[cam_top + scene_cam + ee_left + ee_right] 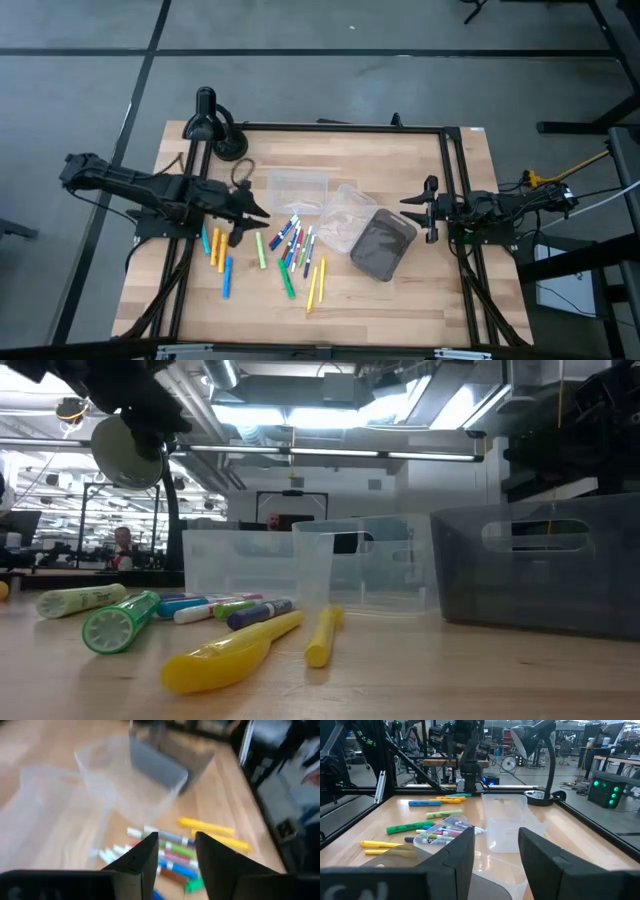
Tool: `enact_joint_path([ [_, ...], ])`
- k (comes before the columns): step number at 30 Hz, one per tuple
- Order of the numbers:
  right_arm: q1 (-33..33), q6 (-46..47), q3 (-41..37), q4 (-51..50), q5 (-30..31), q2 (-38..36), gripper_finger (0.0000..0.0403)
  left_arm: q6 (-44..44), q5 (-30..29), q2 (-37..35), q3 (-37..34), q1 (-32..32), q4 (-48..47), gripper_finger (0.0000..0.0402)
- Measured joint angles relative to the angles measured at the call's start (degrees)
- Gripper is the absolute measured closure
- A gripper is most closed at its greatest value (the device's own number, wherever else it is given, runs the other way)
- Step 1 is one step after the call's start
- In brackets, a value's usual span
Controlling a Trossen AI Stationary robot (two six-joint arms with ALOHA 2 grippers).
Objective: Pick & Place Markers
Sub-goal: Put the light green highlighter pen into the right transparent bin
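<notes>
Left pincer (262,214) fingers apart, holding nothing, poised over the markers (290,245). Markers are slim capped plastic pens in mixed colours, scattered mid-tabletop toward the front edge. Beside them are two clear plastic trays (298,187) and a dark grey rectangular bin (383,245). Pale wood-grain tabletop (420,290). Right pincer (408,208) spread apart, empty, near the right edge.

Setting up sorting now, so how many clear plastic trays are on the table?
2. One clear tray lies mid-table; the second clear tray sits beside the dark grey bin. None seem hidden.
</notes>
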Motion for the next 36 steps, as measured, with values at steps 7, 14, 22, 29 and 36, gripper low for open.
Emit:
enact_joint_path([
  [7,0.0,0.0,0.0,0.0,0.0,0.0,0.0251,-8.5,7.4,7.5,3.8,-1.0,-3.1,0.0255],
  [14,0.0,0.2,0.0,0.0,0.0,0.0,0.0251,-13.6,7.4,10.3,3.9,-1.0,0.7,0.0257],
  [22,0.0,0.0,0.0,0.0,0.0,0.0,0.0251,-29.2,8.9,14.1,3.9,-1.8,8.6,0.0260],
  [29,0.0,0.1,0.0,0.0,0.0,0.0,0.0251,-46.2,10.9,19.4,3.9,-2.6,8.5,0.0260],
  [36,0.0,0.1,0.0,0.0,0.0,0.0,0.0251,-66.4,18.1,25.2,3.9,-2.6,5.0,0.0253],
])
